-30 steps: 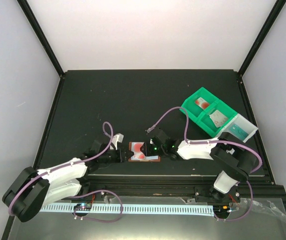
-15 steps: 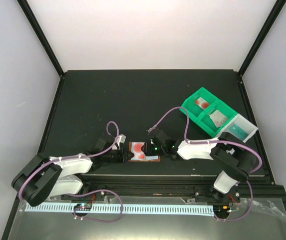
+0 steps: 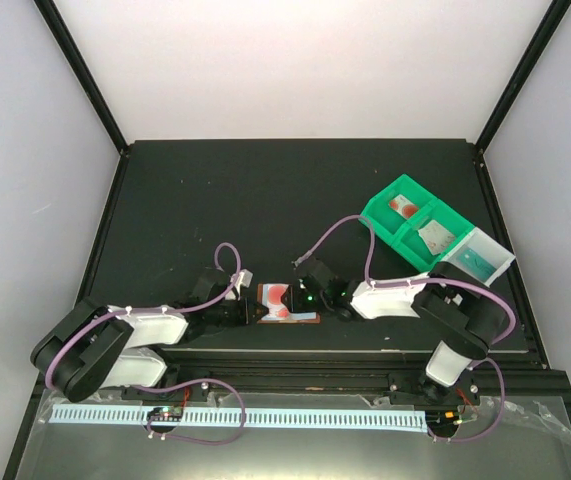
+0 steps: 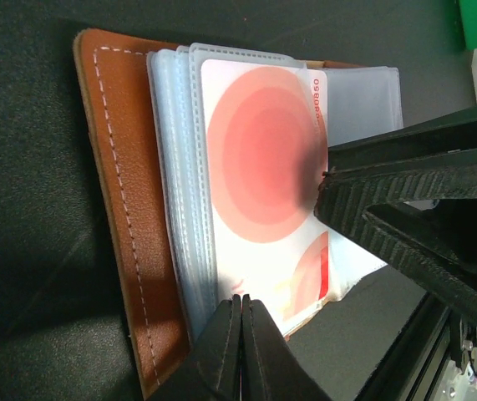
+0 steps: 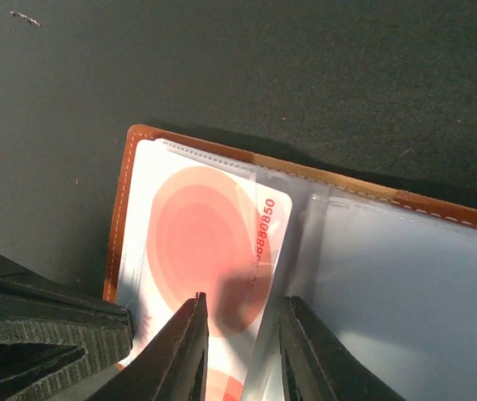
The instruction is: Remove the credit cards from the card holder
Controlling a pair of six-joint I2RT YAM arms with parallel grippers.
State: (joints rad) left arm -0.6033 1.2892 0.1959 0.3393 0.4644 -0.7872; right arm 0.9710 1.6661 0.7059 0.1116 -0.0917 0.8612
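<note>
The brown leather card holder lies open near the table's front edge, its clear sleeves fanned out. A white credit card with a round red blot sits in the top sleeve, its numbered edge poking out. My left gripper is shut, pinching the near edge of the sleeve stack from the left. My right gripper is open and comes in from the right. One of its fingers is over the card and the other over an empty sleeve.
A green compartmented tray stands at the right rear with cards in its sections, and a pale bin adjoins it. The table's front rail runs close in front of both grippers.
My left arm has slid right up to the holder and its jaws have closed on the sleeve edge. The right gripper has hardly moved.
</note>
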